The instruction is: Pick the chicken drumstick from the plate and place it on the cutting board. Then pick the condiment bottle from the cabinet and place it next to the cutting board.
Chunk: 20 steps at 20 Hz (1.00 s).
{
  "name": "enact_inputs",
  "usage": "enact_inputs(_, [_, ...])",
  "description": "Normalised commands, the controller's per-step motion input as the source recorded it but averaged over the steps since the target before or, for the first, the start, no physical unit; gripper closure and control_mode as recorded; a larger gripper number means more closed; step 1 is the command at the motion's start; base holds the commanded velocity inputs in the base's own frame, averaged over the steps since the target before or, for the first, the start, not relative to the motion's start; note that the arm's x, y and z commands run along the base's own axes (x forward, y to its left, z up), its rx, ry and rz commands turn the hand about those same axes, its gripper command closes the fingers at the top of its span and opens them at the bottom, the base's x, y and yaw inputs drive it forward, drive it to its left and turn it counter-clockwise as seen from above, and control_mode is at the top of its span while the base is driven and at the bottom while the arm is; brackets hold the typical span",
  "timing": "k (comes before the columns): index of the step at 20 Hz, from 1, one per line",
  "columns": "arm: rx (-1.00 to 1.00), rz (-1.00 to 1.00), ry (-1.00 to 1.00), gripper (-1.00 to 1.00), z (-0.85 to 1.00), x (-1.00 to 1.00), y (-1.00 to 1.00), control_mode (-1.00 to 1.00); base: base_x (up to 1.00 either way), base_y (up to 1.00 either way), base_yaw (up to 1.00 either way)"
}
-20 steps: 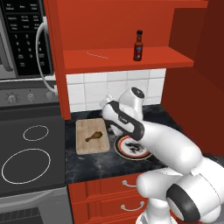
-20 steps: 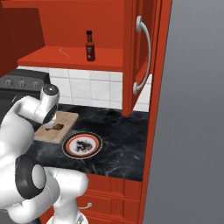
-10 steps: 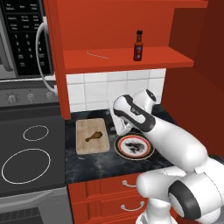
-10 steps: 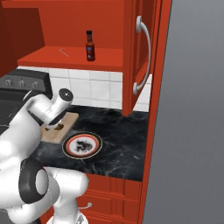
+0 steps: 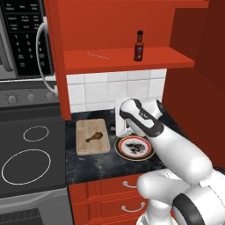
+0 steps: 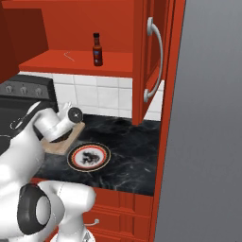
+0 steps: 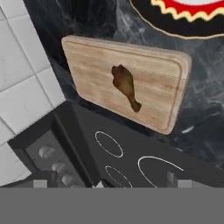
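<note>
With the drumstick (image 5: 94, 137) on the board (image 5: 92, 136), the bottle (image 5: 139, 45) stands upright on the cabinet (image 5: 127, 59) shelf, well above the wide, empty fingers (image 5: 117, 117).

Drumstick (image 5: 95, 137) on board (image 5: 92, 146); plate (image 5: 150, 152) right; bottle (image 5: 139, 46) on shelf (image 5: 105, 60).

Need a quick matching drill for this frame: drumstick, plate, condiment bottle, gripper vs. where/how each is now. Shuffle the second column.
Things:
1. chicken drumstick
2. plate
3. condiment bottle
4. gripper

Places or states:
A. upright on the cabinet shelf
B. lying on the cutting board
C. open, holding nothing
D. bare, on the counter beside the board

Pairs: 1-B, 2-D, 3-A, 4-C
</note>
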Motion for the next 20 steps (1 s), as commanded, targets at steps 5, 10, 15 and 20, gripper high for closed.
enact_inputs(5, [0.17, -0.19, -0.04, -1.00, 0.00, -0.14, 0.00, -1.00, 0.00, 0.00, 0.00])
enact_inputs(10, [0.20, -0.13, 0.01, -1.00, 0.00, -0.03, -0.01, -1.00, 0.00, 0.00, 0.00])
enact_inputs(15, [0.23, -0.06, 0.02, -1.00, 0.00, 0.00, -0.10, -1.00, 0.00, 0.00, 0.00])
enact_inputs(20, [0.23, -0.01, 0.00, -1.00, 0.00, 0.02, -0.29, -1.00, 0.00, 0.00, 0.00])
